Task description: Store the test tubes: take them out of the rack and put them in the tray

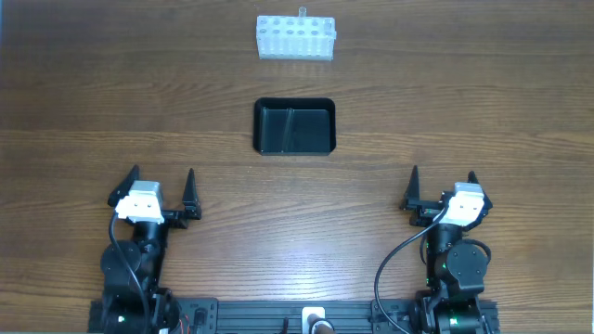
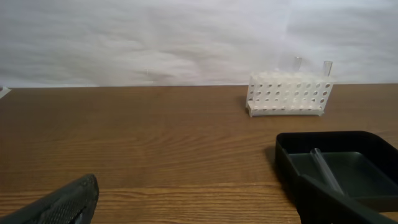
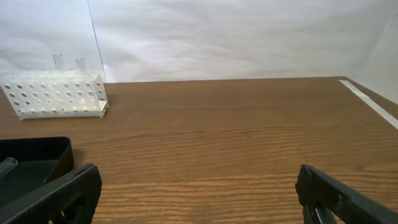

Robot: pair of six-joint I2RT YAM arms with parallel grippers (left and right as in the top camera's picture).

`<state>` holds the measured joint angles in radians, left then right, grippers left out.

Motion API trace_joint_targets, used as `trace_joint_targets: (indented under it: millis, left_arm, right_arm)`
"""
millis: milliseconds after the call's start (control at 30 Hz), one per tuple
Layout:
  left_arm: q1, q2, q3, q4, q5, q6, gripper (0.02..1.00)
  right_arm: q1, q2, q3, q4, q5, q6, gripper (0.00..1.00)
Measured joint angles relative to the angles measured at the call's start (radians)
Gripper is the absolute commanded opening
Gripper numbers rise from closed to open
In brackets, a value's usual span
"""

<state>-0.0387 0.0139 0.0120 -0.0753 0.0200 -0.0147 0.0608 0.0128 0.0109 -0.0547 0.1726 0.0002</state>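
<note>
Top: left claw and right claw both spread wide, holding nothing. Black tray ahead, between them. White perforated rack beyond it, apart.

Left wrist: tray near, ahead toward the right claw's side. One clear tube lies inside. Two standing tubes, clear, poke up from the rack's far side.

Right wrist: rack far ahead toward the left claw's side, tray nearer.

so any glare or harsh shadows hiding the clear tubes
Top view: even light, no harsh shadows; the tube in the tray is a faint streak. Left wrist view: the tubes in the rack fade into the pale wall. Right wrist view: the same.
</note>
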Motion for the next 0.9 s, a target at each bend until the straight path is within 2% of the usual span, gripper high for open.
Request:
trace_joint_targets:
  millis: [400,633,900]
  left_arm:
    - [0.000,0.000,0.000,0.000,0.000,0.000,1.000]
    - [0.000,0.000,0.000,0.000,0.000,0.000,1.000]
    - [0.000,0.000,0.000,0.000,0.000,0.000,1.000]
  right_arm:
    - [0.000,0.000,0.000,0.001,-0.006,0.000,0.993]
    - [0.000,0.001,0.000,0.011,0.017,0.022,0.993]
    - [0.000,0.189,0.020,0.206,0.028,0.072,0.993]
